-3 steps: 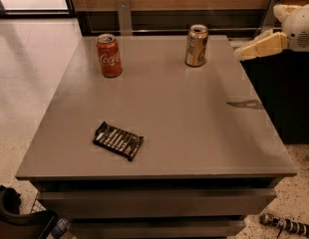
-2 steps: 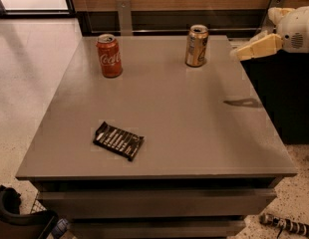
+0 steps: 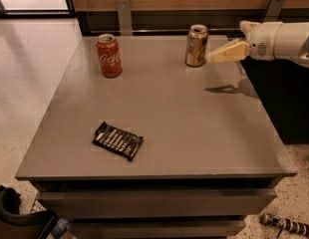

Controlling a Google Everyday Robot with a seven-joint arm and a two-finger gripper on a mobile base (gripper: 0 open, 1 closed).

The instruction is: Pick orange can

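Gripper (image 3: 215,57) hovers just beside orange can (image 3: 196,46) on grey table (image 3: 194,133); open or closed, can't tell. Best approach: level, centred on can body, w/o tipping it.

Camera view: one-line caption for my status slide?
End effector close beside the upright orange can on the gray table; red can and dark wrapper sit apart.

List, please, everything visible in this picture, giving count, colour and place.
table: one, grey, filling the middle.
orange can: one, golden-orange, upright at the table's far edge, right of centre.
red can: one, red, upright at the far left.
wrapper: one, black, flat near the front left.
banded object: one, black and white, floor at bottom right.
arm: one, white, entering from the right.
gripper: one, cream, above the table, close beside the orange can's right side.
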